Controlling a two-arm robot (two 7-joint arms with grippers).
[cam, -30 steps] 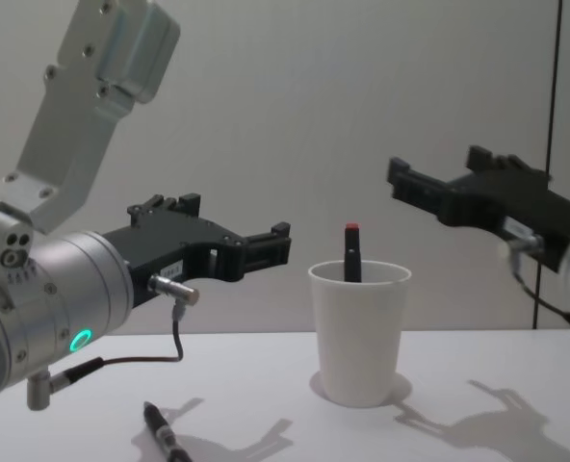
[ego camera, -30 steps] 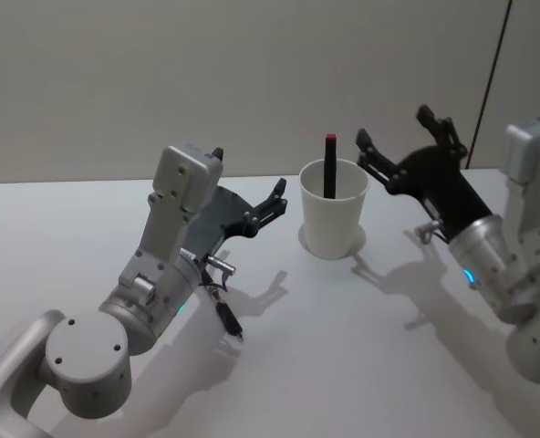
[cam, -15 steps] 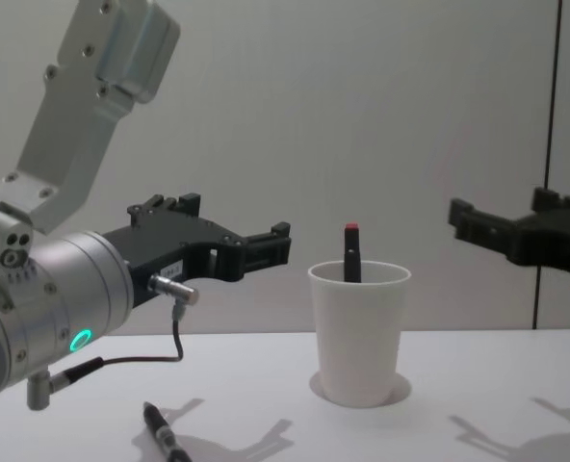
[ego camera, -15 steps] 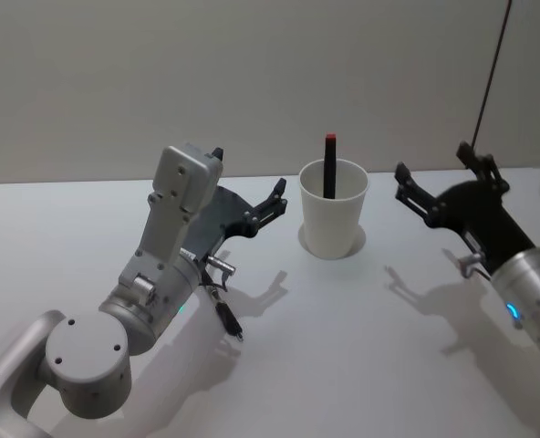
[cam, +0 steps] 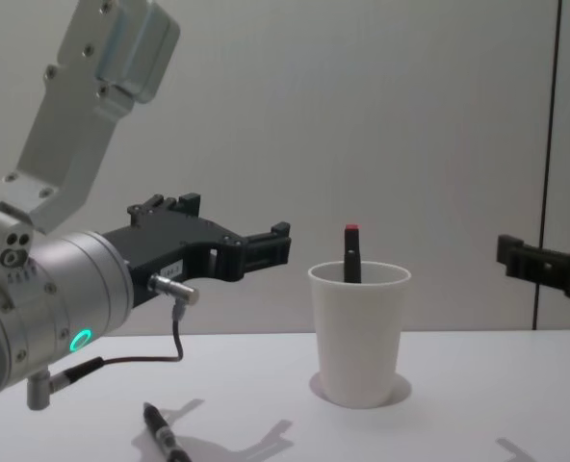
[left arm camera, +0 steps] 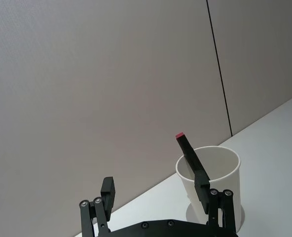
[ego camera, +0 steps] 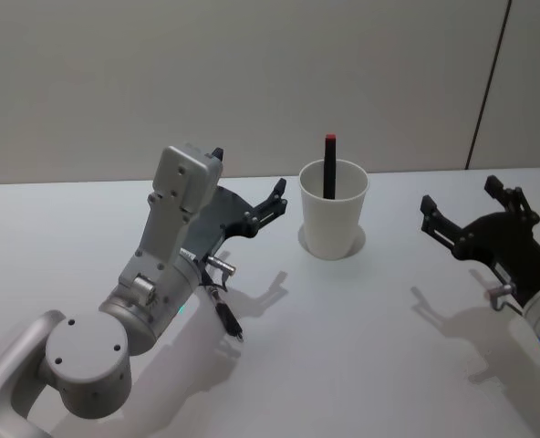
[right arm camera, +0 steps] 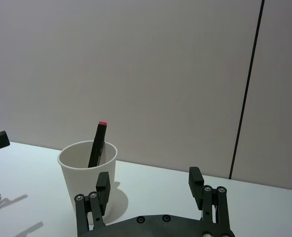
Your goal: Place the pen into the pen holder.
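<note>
The pen holder, a white paper cup, stands upright on the white table. A black pen with a red end leans inside it, its top above the rim. My right gripper is open and empty, off to the right of the cup and well apart from it. My left gripper hangs open and empty just left of the cup.
A second dark pen lies flat on the table below my left arm, near the front. A plain wall stands behind the table.
My right gripper has drawn back from above the cup, moving right and down, still open. The pen stays in the cup. The left arm has not moved.
</note>
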